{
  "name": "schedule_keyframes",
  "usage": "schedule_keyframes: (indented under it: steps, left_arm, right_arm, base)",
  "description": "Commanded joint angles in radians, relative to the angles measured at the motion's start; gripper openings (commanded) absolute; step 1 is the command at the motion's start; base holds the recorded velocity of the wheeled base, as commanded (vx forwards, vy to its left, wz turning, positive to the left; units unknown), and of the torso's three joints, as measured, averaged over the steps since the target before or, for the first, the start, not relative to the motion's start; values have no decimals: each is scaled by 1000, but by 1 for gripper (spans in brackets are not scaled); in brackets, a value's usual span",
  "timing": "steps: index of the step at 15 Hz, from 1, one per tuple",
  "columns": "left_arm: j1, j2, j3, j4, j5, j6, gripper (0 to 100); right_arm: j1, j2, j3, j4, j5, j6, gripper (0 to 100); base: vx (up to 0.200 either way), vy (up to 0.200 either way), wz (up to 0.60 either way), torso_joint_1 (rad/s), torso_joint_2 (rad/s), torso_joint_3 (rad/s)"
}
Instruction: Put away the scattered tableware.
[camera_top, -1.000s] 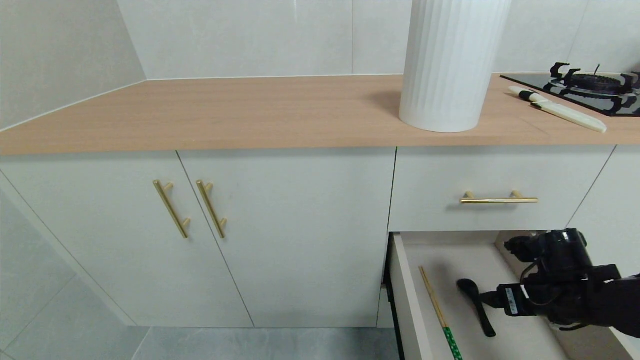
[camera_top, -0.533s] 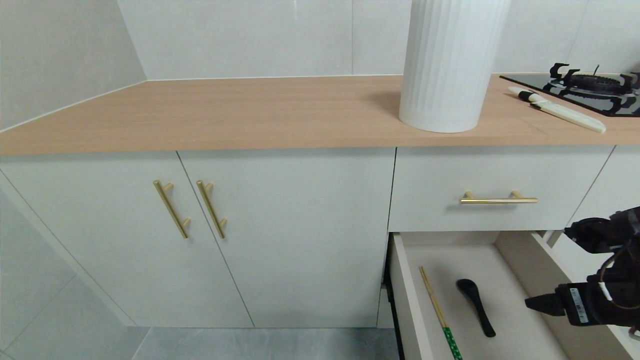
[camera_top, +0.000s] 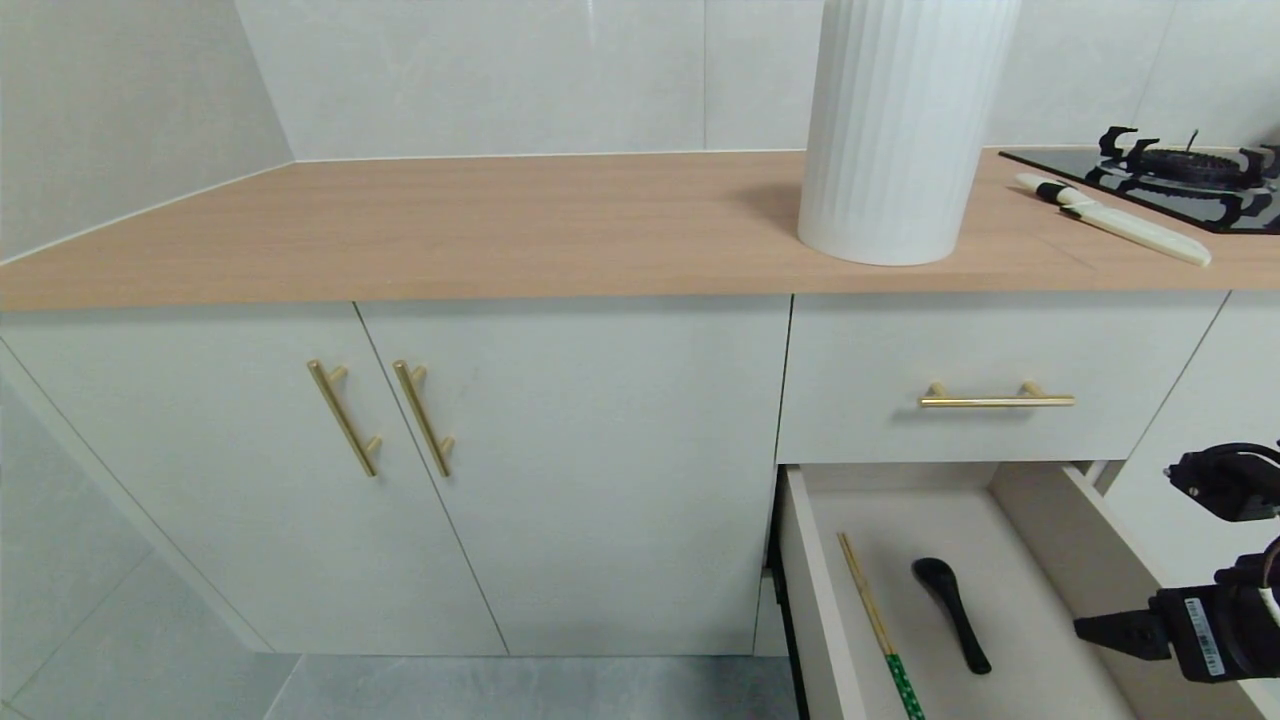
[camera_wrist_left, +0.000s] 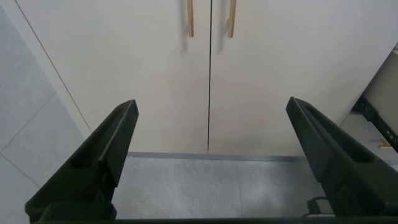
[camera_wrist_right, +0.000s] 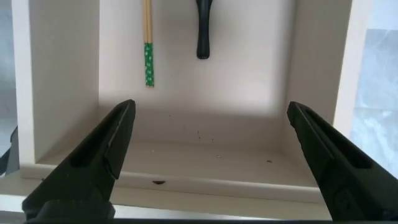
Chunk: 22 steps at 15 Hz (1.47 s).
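The lower drawer (camera_top: 812, 590) stands pulled out, with a pair of wooden chopsticks with green ends (camera_top: 878, 625) and a black spoon (camera_top: 950, 612) lying inside. From above the drawer's front, my right gripper (camera_wrist_right: 209, 111) is open with nothing in it, and the chopsticks (camera_wrist_right: 148, 43) and spoon (camera_wrist_right: 203, 28) lie beyond it. In the head view it (camera_top: 1122, 560) hangs over the drawer's right wall. A cream-coloured knife (camera_top: 1112, 218) lies on the countertop by the stove. My left gripper (camera_wrist_left: 211, 106) is open and bare, low before the cabinet doors.
A tall white ribbed container (camera_top: 895, 130) stands on the wooden countertop (camera_top: 450, 220). A black gas hob (camera_top: 1185, 172) sits at the far right. A shut drawer with a gold handle (camera_top: 997, 400) is above the open one. Two cabinet doors (camera_wrist_left: 210, 62) are shut.
My right gripper has pulled back from over the spoon in the drawer and up, to above the drawer's front. The spoon and chopsticks have stayed where they were.
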Motion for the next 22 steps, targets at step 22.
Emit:
schedule_keyframes:
  steps: [22]
  left_arm:
    - [0,0,0,-1,0,0,100]
  right_arm:
    - [137,289,-108,303,44,130,100]
  base:
    - [-36,0,0,0,1,1]
